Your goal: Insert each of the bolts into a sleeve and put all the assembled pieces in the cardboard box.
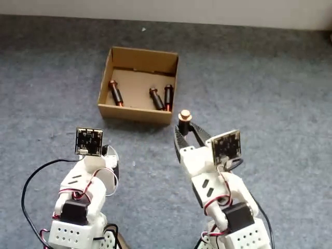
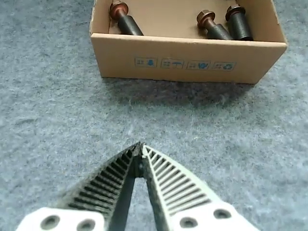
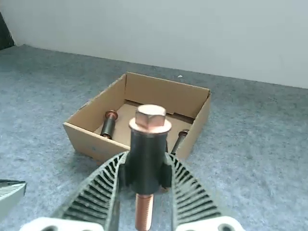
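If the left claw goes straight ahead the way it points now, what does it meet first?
Probably the near wall of the cardboard box. Only carpet lies between it and the left claw, but depth is unclear.

Left gripper (image 2: 140,150) low over grey worktop (image 2: 48,120), jaws closed tip to tip. Cardboard box (image 2: 187,55) ahead, well apart from gripper. Three sleeved bolts (image 2: 126,20) lie inside: one alone, two close together (image 2: 214,26).

- Cardboard box (image 2: 115,57): tan, with small blue symbols on its outer wall.
- Bolt (image 3: 150,118) outside the box: copper; its sleeve (image 3: 146,154) is black.
- Surface (image 1: 270,93): mottled grey.
- Right gripper (image 1: 185,126): black ribbed fingers (image 3: 103,192).
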Controlling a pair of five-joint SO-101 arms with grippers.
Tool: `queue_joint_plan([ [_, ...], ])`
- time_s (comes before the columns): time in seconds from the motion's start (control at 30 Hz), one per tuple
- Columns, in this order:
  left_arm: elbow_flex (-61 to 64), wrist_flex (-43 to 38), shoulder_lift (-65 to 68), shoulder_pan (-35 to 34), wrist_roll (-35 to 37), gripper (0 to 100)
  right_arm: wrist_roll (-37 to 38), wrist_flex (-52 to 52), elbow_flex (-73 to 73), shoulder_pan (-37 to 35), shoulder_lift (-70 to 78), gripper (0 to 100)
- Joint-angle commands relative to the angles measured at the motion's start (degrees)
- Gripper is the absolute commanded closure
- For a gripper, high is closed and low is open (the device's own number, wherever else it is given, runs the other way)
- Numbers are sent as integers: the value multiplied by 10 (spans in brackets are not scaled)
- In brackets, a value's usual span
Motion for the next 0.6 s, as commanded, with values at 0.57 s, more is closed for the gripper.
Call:
queue_joint_plan([
  [0.57,11,3,-5,-1,-4,993,2,-714,-329,-29,968,991],
])
